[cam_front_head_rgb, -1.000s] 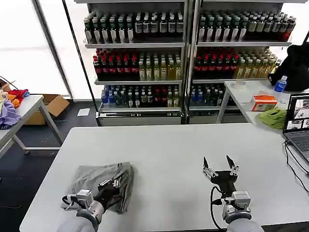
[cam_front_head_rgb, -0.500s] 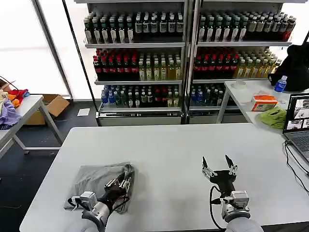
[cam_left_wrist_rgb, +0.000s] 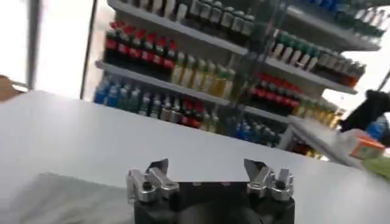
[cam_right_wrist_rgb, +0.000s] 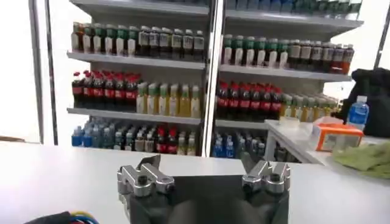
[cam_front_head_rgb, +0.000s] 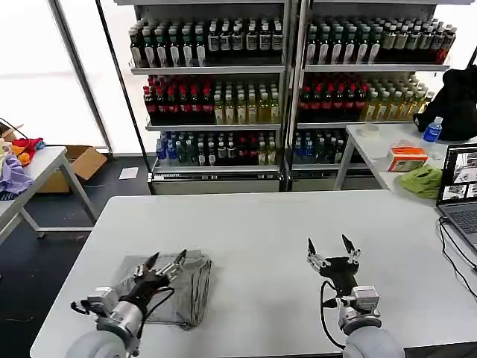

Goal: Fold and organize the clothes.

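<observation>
Lifting off the folded grey shirt (cam_front_head_rgb: 168,287), my left gripper (cam_front_head_rgb: 160,264) now hovers over it with its fingers spread and empty. That bundle sits directly beneath this gripper, its long axis running side to side. Well off to the right, my right gripper (cam_front_head_rgb: 329,251) waits with fingers apart above the bare table (cam_front_head_rgb: 261,224), so the left is far nearer.

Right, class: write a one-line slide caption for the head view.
Left end effector open above the folded grey shirt; right end effector open over the white table.

Folded grey shirt (cam_front_head_rgb: 190,287), flat, table's near-left
</observation>
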### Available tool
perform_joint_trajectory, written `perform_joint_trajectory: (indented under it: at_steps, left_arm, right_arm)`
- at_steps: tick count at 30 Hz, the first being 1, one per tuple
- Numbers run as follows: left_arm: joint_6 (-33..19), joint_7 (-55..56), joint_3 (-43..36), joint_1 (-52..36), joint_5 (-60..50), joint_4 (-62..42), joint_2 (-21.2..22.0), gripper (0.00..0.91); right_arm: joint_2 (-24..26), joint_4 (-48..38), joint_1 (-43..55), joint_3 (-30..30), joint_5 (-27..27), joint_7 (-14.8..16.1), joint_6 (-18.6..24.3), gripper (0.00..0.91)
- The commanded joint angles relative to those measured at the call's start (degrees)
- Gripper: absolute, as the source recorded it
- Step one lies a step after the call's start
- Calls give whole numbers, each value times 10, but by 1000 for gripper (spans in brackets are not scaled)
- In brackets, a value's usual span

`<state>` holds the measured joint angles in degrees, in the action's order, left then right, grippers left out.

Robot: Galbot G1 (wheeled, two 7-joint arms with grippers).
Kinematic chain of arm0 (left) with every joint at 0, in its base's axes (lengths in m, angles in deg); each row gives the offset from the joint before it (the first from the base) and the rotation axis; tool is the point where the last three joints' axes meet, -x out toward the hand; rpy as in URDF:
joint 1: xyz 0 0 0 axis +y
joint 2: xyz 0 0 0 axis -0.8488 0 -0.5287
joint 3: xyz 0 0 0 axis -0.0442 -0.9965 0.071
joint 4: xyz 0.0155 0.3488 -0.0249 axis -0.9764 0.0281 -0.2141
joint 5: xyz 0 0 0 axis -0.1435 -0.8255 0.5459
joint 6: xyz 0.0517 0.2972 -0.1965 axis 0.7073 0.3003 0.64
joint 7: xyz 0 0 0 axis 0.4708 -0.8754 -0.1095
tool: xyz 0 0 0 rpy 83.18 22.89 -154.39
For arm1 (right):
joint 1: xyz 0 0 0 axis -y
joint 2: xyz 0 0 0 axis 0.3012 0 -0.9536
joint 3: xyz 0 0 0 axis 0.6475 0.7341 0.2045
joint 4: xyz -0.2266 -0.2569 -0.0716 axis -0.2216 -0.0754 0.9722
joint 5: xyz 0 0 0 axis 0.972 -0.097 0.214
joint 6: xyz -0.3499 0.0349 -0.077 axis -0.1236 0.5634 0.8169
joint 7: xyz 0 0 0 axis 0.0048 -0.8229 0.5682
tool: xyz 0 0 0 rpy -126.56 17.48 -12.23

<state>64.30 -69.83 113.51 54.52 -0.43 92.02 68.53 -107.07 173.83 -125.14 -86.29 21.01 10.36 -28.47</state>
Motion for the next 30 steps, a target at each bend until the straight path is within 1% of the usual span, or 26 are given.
perform_joint_trajectory:
  at_steps: [1,6,20,30]
  left_arm:
    - [-13,-9,109,38,-94,-52,-39,907]
    - [-14,-16,110,32,-110,-75,-43,907]
    - [-10,-32,106,37,-111,-106,-25,907]
    - [-11,-42,102,37,-101,-121,-22,907]
  right_arm:
    - [9,-6,31,7,-11,1,-3,907]
    - [8,-8,31,7,-13,2,-2,907]
    - [6,-6,26,8,-12,1,-2,907]
    - [3,-3,14,6,-9,2,1,907]
